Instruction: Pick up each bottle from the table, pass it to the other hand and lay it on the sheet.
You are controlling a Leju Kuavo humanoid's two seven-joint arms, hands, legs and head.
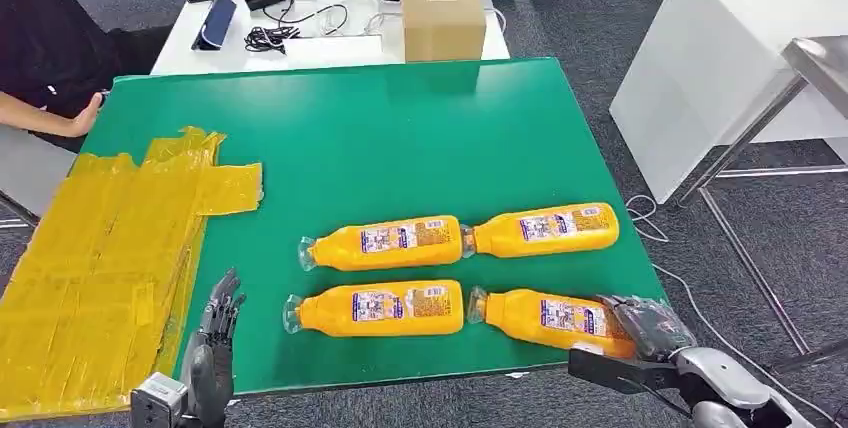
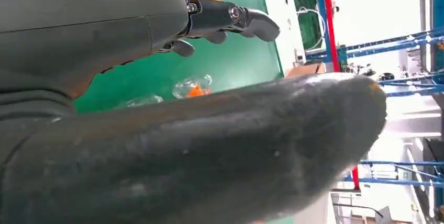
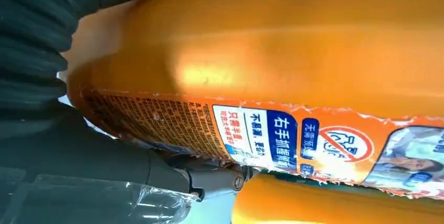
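Four orange bottles lie on the green table (image 1: 400,138) in two rows. My right hand (image 1: 648,330) grips the base end of the near right bottle (image 1: 545,316), which still lies on the table. In the right wrist view that bottle (image 3: 293,56) sits against the palm, with dark fingers (image 3: 209,178) under its label. The near left bottle (image 1: 378,308), far left bottle (image 1: 385,242) and far right bottle (image 1: 545,229) lie free. The yellow sheet (image 1: 100,248) covers the table's left side. My left hand (image 1: 215,333) hovers open at the sheet's near right edge, fingers (image 2: 230,17) apart.
A cardboard box (image 1: 442,16) stands on a white table (image 1: 330,48) behind, among cables and a tablet. A person's arm (image 1: 45,120) rests at the green table's far left corner. A white counter (image 1: 720,58) stands to the right.
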